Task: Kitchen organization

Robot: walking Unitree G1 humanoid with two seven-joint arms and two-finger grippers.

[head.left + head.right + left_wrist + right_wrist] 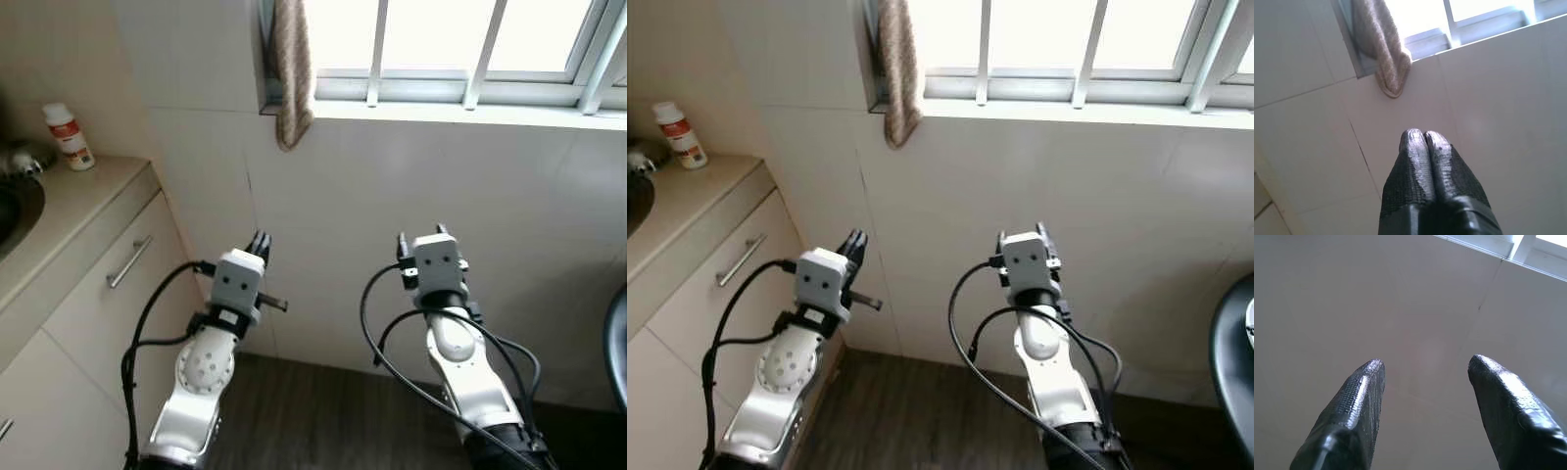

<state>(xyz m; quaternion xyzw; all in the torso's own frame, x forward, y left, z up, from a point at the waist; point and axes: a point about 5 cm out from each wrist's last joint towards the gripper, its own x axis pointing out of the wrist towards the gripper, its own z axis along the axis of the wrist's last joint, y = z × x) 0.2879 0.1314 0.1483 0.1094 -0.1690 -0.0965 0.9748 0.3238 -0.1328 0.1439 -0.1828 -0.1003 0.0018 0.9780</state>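
While both arms were raised toward the white tiled wall (392, 186) under the barred window (441, 49), neither held anything. The left gripper (1423, 139) had its two black fingers pressed together tip to tip, empty, and aimed at the wall below a beige cloth (291, 69) that hung from the window's left corner. In the head views this gripper (260, 242) sat just beside the end of the cabinet run. The right gripper (1425, 367) had its fingers spread wide apart with bare wall between them, and it held nothing; in the head views it (421, 235) pointed up at the wall beneath the sill, well apart from the left one.

To the robot's left, a beige countertop (88, 196) ran over pale cabinet fronts, one with a metal bar handle (129, 261). A small white bottle with a red label (69, 137) stood upright on the counter near the wall, close to the rim of a sink (20, 211). Dark wood-look floor (323, 411) lay below the arms. At the far right edge, a dark rounded object (1229, 362) showed in part; what it was could not be told.
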